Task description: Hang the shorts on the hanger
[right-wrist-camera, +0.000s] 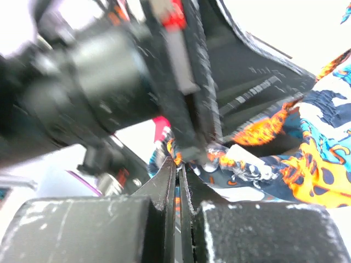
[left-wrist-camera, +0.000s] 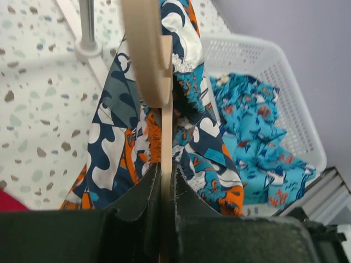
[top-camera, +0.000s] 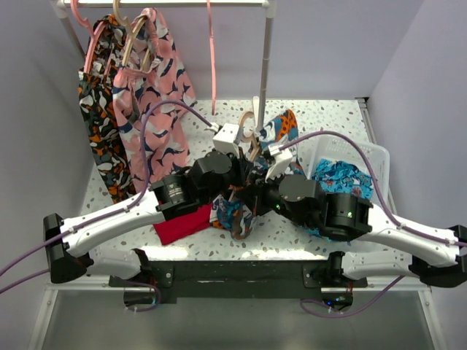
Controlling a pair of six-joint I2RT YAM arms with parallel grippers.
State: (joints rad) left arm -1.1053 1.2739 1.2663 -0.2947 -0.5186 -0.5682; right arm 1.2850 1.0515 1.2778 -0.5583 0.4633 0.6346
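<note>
The shorts (top-camera: pixel 235 213), in teal, orange, navy and white print, hang bunched between the two arms at the table's middle. In the left wrist view they drape (left-wrist-camera: pixel 118 148) on both sides of the tan hanger (left-wrist-camera: pixel 145 55). My left gripper (left-wrist-camera: pixel 166 175) is shut on the hanger's thin lower bar, which stands upright between the jaws. The hanger's hook (top-camera: pixel 248 122) shows just beyond the wrists. My right gripper (right-wrist-camera: pixel 178 164) is shut on a thin edge of the shorts (right-wrist-camera: pixel 307 159), close under the left arm's dark gripper body.
A white basket (top-camera: pixel 368 157) at the right holds turquoise shorts (left-wrist-camera: pixel 258 126). A red cloth (top-camera: pixel 182 224) lies front left. The rack's post (top-camera: pixel 266 65) stands behind, and pink shorts (top-camera: pixel 157 87) and a dark orange-print garment (top-camera: pixel 98 127) hang from its rail.
</note>
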